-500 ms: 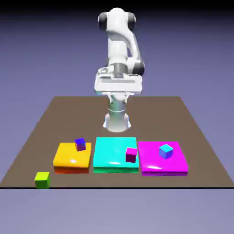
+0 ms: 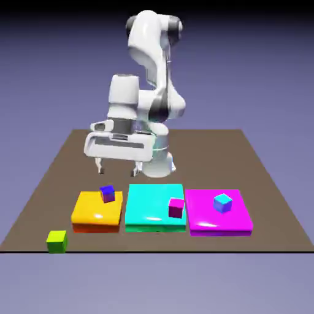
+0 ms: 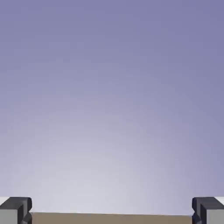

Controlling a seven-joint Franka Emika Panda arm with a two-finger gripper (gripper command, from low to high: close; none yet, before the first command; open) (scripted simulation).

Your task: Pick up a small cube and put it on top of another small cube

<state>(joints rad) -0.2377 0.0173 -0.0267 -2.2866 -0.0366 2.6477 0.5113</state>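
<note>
The small lime-green cube [image 2: 56, 241] rests on the brown table [image 2: 270, 184] near its front edge, at the exterior view's left. The light blue cube [image 2: 222, 202] sits on the magenta slab [image 2: 218, 222] at the right. My gripper [image 2: 116, 167] hangs open above and behind the yellow slab [image 2: 96, 210], well apart from both cubes, with nothing between its fingers. In the hand view only the two fingertips [image 3: 15, 211] show, far apart, over backdrop and a strip of table; neither cube appears there.
A purple cube [image 2: 108, 193] sits on the yellow slab, just below the gripper. A magenta cube [image 2: 176, 208] sits on the cyan slab [image 2: 150, 208] in the middle. The three slabs stand side by side near the table's front.
The arm has swung toward the exterior view's left and lowered, bringing the hand from above the table's middle to above the yellow slab. No cube has moved.
</note>
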